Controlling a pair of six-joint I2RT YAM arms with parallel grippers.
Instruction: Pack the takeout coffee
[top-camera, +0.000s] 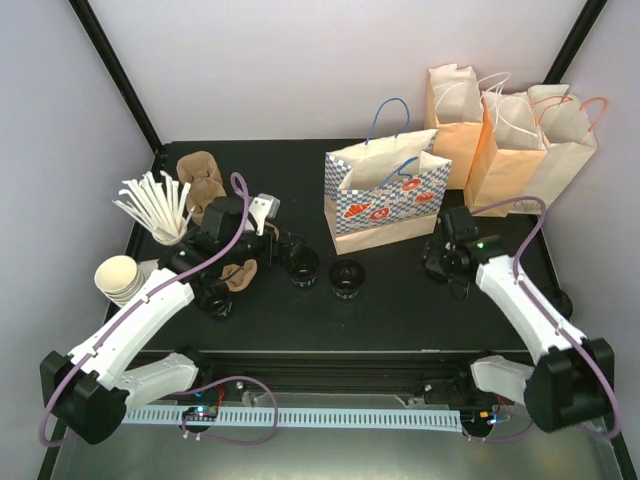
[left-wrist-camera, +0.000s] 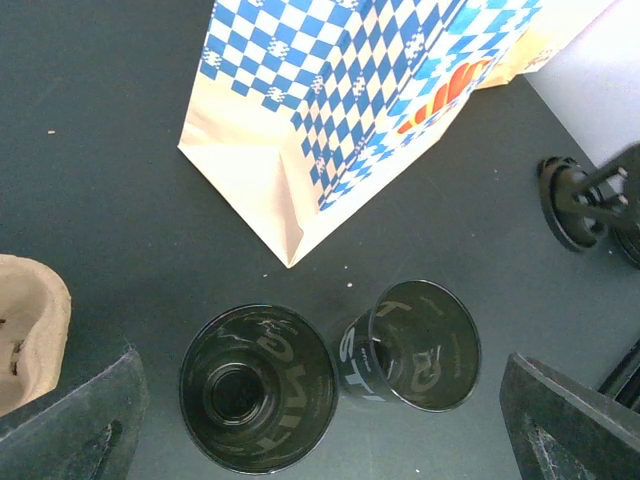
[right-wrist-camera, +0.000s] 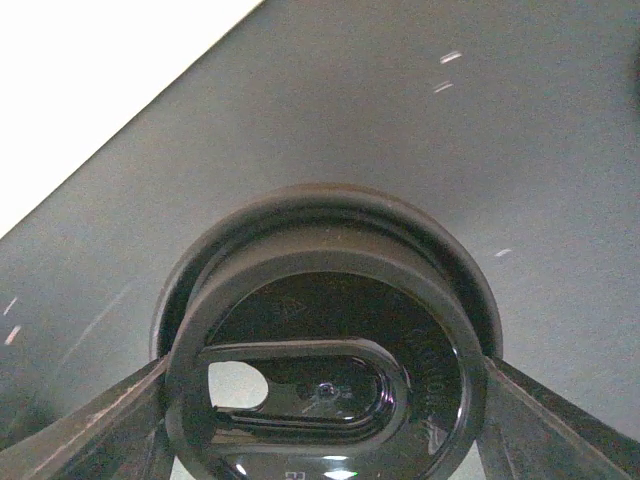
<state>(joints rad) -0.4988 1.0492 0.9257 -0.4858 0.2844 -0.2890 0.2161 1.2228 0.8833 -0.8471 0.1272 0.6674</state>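
Two small black takeout coffee cups stand uncovered on the dark table: one (left-wrist-camera: 258, 388) (top-camera: 302, 265) seen straight down, the other (left-wrist-camera: 420, 345) (top-camera: 347, 275) just right of it with its lettered side showing. My left gripper (left-wrist-camera: 320, 430) (top-camera: 272, 245) hovers open over them, its fingers (left-wrist-camera: 70, 420) wide on either side and touching neither. A round black lid (right-wrist-camera: 325, 370) (left-wrist-camera: 572, 200) with a sip hole is pinched at its rim between the fingers (right-wrist-camera: 550, 420) of my right gripper (right-wrist-camera: 325, 420) (top-camera: 447, 262), low over the table to the right of the blue checkered bag.
The blue checkered paper bag (top-camera: 385, 195) (left-wrist-camera: 350, 110) stands just behind the cups. Plain paper bags (top-camera: 510, 135) line the back right. Brown pulp carriers (top-camera: 200, 175), white stirrers (top-camera: 155, 205) and stacked cream cups (top-camera: 120, 280) sit at the left. A carrier edge (left-wrist-camera: 30, 320) shows by my left finger.
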